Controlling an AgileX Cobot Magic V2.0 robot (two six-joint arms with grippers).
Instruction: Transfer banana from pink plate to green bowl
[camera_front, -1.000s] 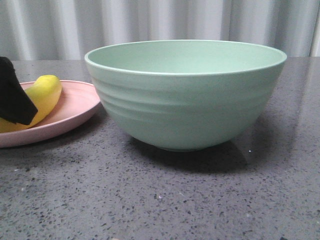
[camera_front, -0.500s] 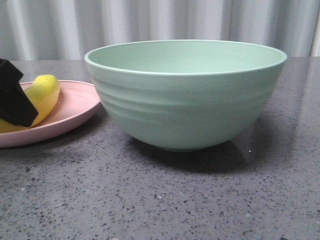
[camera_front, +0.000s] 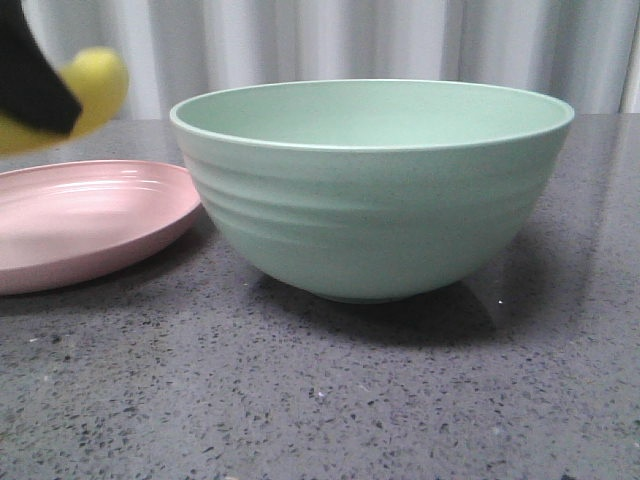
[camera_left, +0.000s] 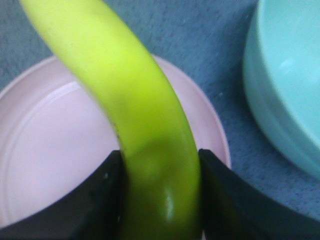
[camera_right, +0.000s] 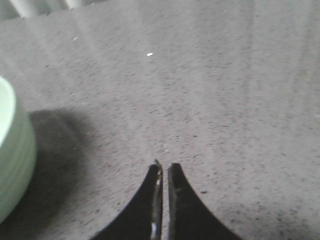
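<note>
Banana (camera_left: 145, 135) sits clamped between the two dark fingers (camera_left: 85, 205) of the left end effector (camera_left: 159, 200), which press against its sides near one end; the fruit's yellow body curves away from the grip. In the front view the banana (camera_front: 90, 85) hangs in the air at the far left, partly covered by the black finger, clear of the pink plate (camera_front: 90, 220) below it and level with the rim of the green bowl (camera_front: 370, 190). The plate lies bare on the grey speckled counter (camera_front: 330, 400), its edge tucked just beside the bowl's outer wall. From the left wrist the plate (camera_left: 45, 145) shows directly under the held fruit, with the bowl (camera_left: 285, 85) off to one side.

The right end effector (camera_right: 163, 167) has its fingertips pressed nearly together, gripping nothing, above bare counter (camera_right: 210, 100), with the bowl's ridged wall (camera_right: 12, 150) at the picture's edge.
</note>
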